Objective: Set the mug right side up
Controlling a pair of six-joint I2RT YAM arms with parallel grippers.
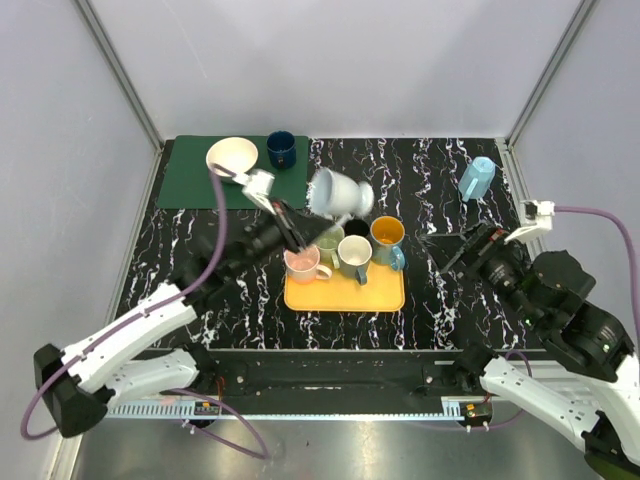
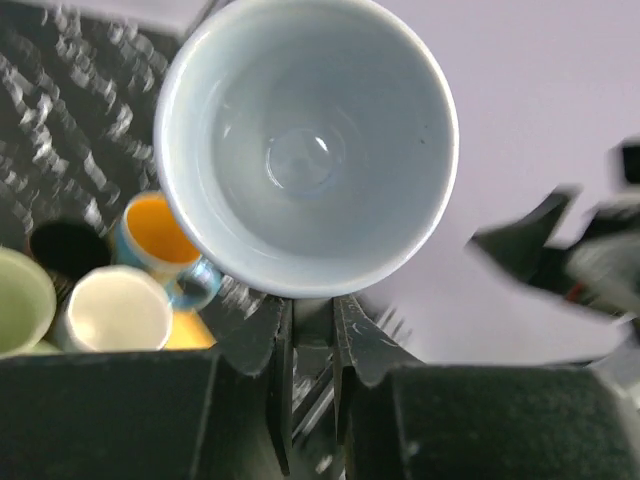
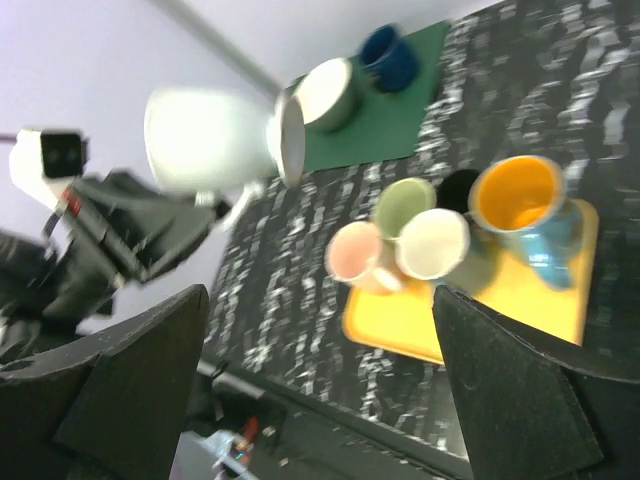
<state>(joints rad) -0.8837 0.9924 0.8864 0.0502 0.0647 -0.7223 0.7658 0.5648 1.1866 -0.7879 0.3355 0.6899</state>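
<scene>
Left wrist view: my left gripper (image 2: pixel 312 310) is pinched nearly closed on the mug (image 2: pixel 305 150), apparently by its handle, with the mouth facing my camera. Top view shows the mug lying sideways in the air, above the far edge of the yellow tray (image 1: pixel 345 295) that carries the other cups (image 1: pixel 353 250). My right gripper (image 1: pixel 455 250) is spread wide, holding nothing, well apart. Next, I reckon: roll the wrist slowly until the mouth points up, watching for handle slip, then lower onto bare bench (image 1: pixel 430 180), clear of the cups.
</scene>
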